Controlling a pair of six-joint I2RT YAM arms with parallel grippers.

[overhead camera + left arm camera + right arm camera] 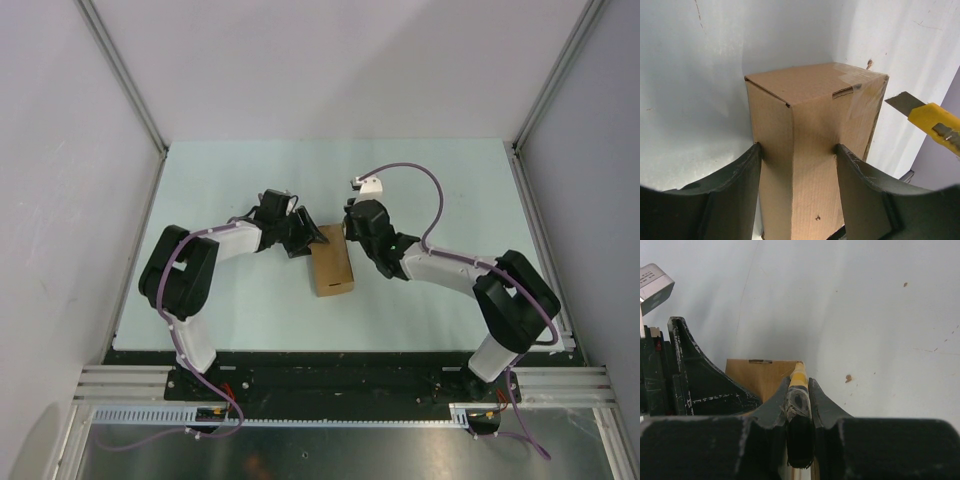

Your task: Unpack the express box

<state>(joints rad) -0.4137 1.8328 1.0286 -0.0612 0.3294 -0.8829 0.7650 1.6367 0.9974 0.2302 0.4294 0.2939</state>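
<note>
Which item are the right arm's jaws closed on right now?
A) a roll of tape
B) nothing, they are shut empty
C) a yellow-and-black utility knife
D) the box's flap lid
C: in the right wrist view the right arm's jaws are closed on the yellow-and-black utility knife, and the left wrist view shows its blade extended beside the express box.

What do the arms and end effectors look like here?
White links, bulky black joint housings and a purple cable on the left arm and right arm alike; the left end effector and right end effector are black, with curved, pale-scuffed fingers.
</note>
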